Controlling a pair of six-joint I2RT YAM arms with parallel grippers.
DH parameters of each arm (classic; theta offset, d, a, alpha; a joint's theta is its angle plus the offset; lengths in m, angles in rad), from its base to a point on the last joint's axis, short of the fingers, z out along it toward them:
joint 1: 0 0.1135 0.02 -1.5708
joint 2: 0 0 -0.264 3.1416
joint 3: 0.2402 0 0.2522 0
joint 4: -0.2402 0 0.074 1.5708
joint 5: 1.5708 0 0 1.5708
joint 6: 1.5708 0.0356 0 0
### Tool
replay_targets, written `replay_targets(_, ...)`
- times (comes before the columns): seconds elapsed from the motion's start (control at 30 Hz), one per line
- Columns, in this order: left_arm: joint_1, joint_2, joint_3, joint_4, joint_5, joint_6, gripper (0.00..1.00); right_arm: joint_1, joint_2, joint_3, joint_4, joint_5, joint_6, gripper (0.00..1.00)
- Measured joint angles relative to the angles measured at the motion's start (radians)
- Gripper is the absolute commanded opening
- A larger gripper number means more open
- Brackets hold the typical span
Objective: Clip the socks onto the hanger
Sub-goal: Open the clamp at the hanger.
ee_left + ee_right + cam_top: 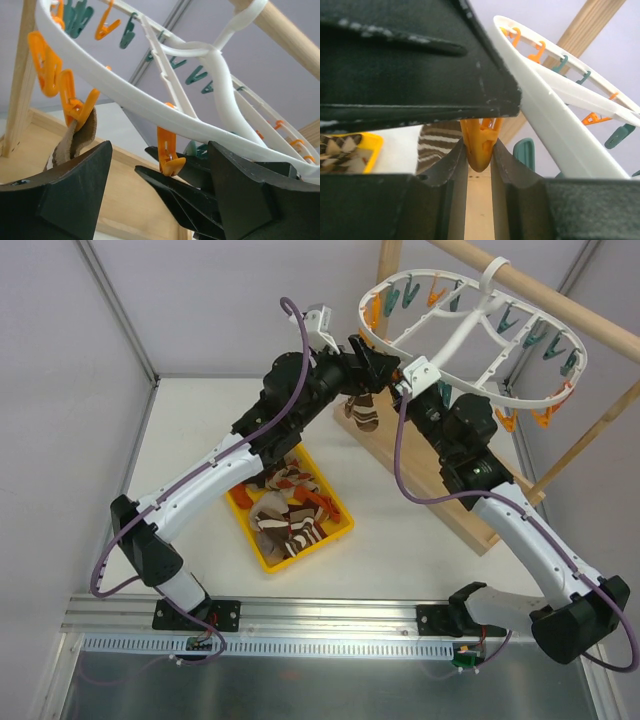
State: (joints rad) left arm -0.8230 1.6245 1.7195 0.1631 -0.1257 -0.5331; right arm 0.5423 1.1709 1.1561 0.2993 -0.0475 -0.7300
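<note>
The right tool [479,160] pinches an orange clothespin [479,135] on the hanger [547,125]. The left tool [159,150] gapes near a clipped sock [75,142].

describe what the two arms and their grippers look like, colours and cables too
Both arms match: the left arm and right arm have white link shells between chunky black joints. A purple cable loops along each. Each wrist carries a small white camera mount, and the gripper fingers are matte black, broad and angular.

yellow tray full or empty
Partly full: the yellow tray holds a loose pile of patterned socks, its rim showing around them.
</note>
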Motion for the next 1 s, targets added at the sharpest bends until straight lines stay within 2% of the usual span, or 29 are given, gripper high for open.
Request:
replay_targets(0.1,0.014,-0.032,-0.054,0.058,0.048,-0.006,0.76,-0.002,-0.013,0.020,-0.048,-0.033,0.056,0.01)
replay_targets(0.2,0.039,-0.049,-0.083,0.096,0.095,-0.030,0.68,-0.002,-0.016,0.038,-0.082,-0.057,0.105,0.02)
replay_targets(0.3,0.059,-0.050,-0.091,0.131,0.132,-0.047,0.65,-0.003,-0.016,0.047,-0.111,-0.076,0.144,0.02)
replay_targets(0.7,0.067,-0.064,-0.211,0.282,0.282,-0.063,0.66,-0.015,-0.016,0.094,-0.200,-0.132,0.267,0.02)
replay_targets(1.0,0.138,-0.076,-0.296,0.471,0.435,-0.114,0.66,-0.032,-0.014,0.152,-0.262,-0.207,0.336,0.02)
